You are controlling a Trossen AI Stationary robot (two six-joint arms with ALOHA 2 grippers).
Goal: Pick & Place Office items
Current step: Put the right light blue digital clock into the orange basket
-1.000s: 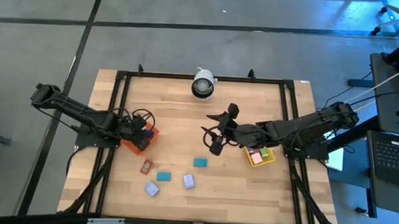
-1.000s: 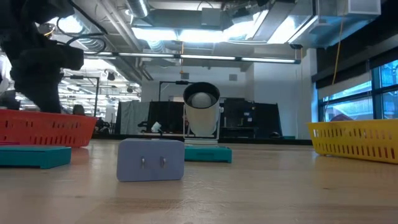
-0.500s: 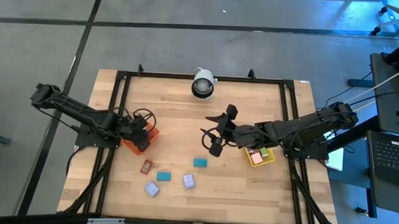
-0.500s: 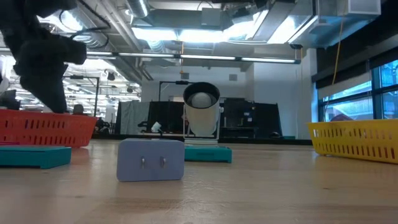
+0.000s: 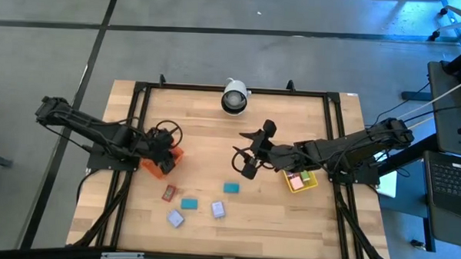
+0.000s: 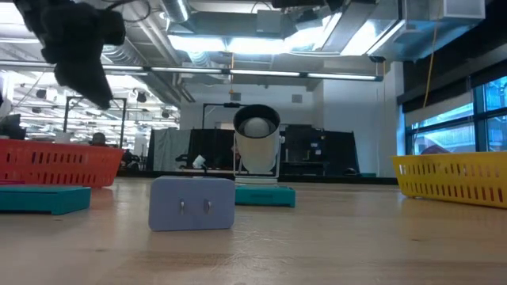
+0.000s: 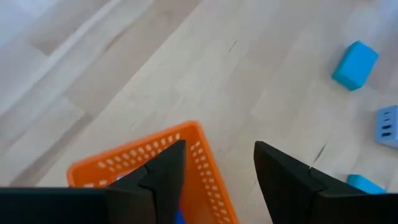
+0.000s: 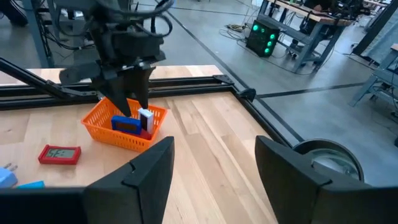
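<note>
Left gripper (image 5: 165, 146): over orange tray (image 5: 150, 168), fingers apart, nothing held.

Loose items: red block (image 5: 169, 193), teal block (image 5: 189, 203), two lavender blocks (image 5: 175, 218), second teal block (image 5: 231, 188). Likely light, rigid, slick; pinch across short edges.

Right gripper (image 5: 248, 162): mid-table near yellow tray (image 5: 299, 186), fingers spread, empty.

A red white-labelled block (image 5: 169, 193), two teal blocks (image 5: 189, 203) (image 5: 231, 188) and two lavender blocks (image 5: 174, 218) (image 5: 218, 210) lie flat, scattered on the wood; a dark blue block (image 8: 126, 124) and a white-labelled piece (image 8: 146, 119) stand in the orange basket (image 8: 102, 122)
</note>
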